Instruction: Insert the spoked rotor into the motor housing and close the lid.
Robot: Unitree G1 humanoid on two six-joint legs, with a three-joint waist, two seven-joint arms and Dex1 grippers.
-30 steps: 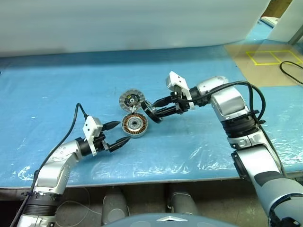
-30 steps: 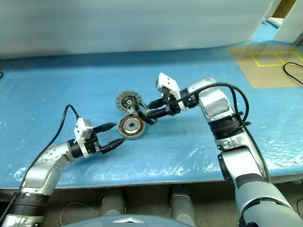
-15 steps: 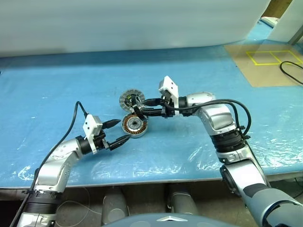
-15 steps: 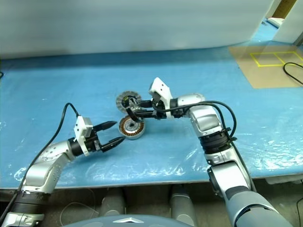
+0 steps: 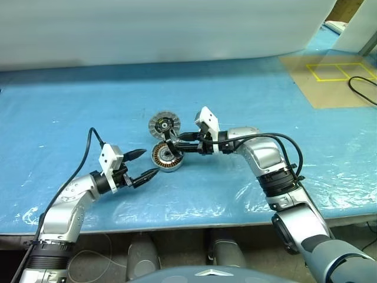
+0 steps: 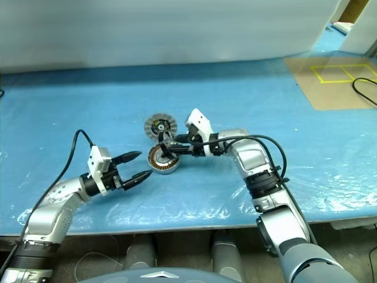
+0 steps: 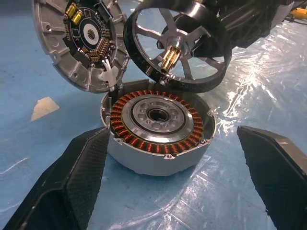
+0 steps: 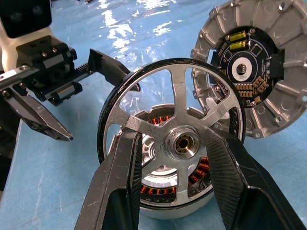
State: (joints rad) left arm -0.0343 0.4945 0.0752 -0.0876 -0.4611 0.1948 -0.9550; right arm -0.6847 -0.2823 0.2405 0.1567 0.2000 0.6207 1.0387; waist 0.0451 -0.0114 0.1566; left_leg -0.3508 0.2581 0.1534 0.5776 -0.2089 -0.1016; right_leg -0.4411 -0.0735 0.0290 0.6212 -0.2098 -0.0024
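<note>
The motor housing [image 5: 165,157] sits on the blue table with its copper windings [image 7: 144,139] facing up. Its lid [image 5: 164,124] is swung open at the far edge, ribbed inner face showing. My right gripper [image 5: 175,141] is shut on the spoked rotor [image 7: 177,48], a black rim with silver spokes. It holds the rotor tilted just above the housing's far rim, not touching it. My left gripper [image 5: 143,164] stands open and empty on the near left of the housing, one finger [image 7: 72,182] to each side and apart from it.
A blue plastic sheet [image 5: 247,177] covers the table, whose front edge [image 5: 177,219] runs close to me. At the back right lie a brown board with a yellow tape square [image 5: 330,72] and a black cable [image 5: 360,89]. A small pale scrap [image 7: 43,108] lies beside the housing.
My right gripper has carried the rotor left and down, from right of the housing to just over its far rim, and turned more level. The left gripper has stayed in place.
</note>
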